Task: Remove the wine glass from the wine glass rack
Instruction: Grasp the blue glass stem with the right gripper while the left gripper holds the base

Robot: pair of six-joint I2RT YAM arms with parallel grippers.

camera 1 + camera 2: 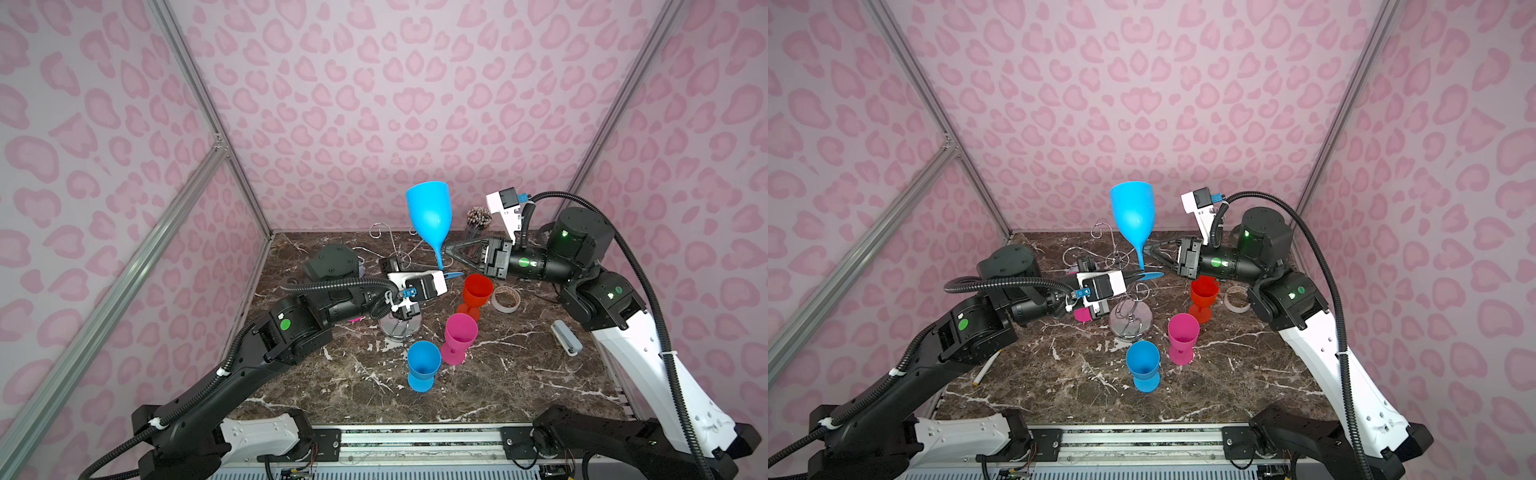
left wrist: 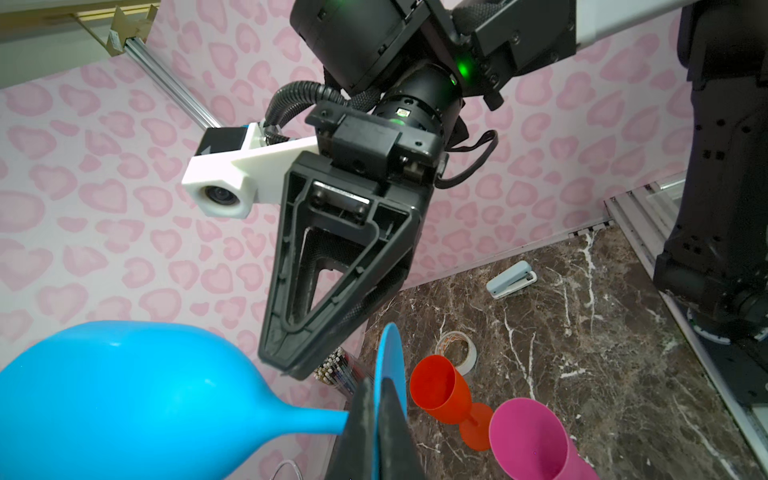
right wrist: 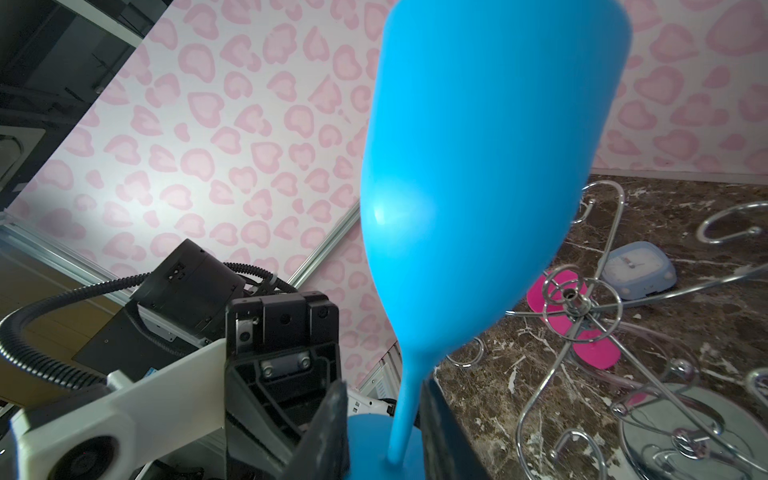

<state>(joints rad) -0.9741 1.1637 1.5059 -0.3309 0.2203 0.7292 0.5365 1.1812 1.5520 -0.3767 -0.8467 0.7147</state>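
Left gripper (image 2: pixel 376 409) was clamped on wine glass (image 1: pixel 428 212) foot. Glass stood upright above table (image 1: pixel 498 395) middle, beside wine glass rack (image 1: pixel 1133 330), seemingly free. Right gripper (image 1: pixel 446 250) jaws sat slack around stem; it needed to close and take the glass over.

Wine glass (image 1: pixel 428 212) sky blue, wine glass rack (image 1: pixel 1122 328) mirror chrome, red cup (image 1: pixel 477 291), pink cup (image 1: pixel 460 332), blue cup (image 1: pixel 423 362) — worktop (image 1: pixel 498 386) brown marble, white veins, walls (image 1: pixel 374 104) pale pink, darker pink blotches.

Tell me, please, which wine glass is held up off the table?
The tall blue glass, clamped by its foot in the left gripper. The short blue glass, pink glass and red glass all stand on the table.
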